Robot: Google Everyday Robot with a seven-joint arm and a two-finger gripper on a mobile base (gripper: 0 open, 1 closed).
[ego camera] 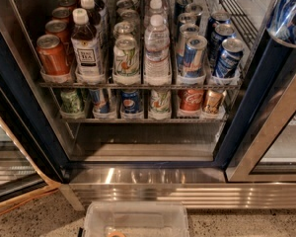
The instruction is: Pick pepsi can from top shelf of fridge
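Note:
A dark blue pepsi can hangs in the air at the top right, close to the camera and in front of the fridge frame. It is cut off by the picture's edge. My gripper holds it from beyond that top right edge and does not itself show. On the top shelf, the right lane holds three more dark blue pepsi cans. The fridge door stands open.
The top shelf also holds slim silver-and-blue cans, water bottles, green-white cans, tea bottles and orange cans. The lower rack holds more cans. The open glass door is at the left. A clear plastic bin sits on the floor.

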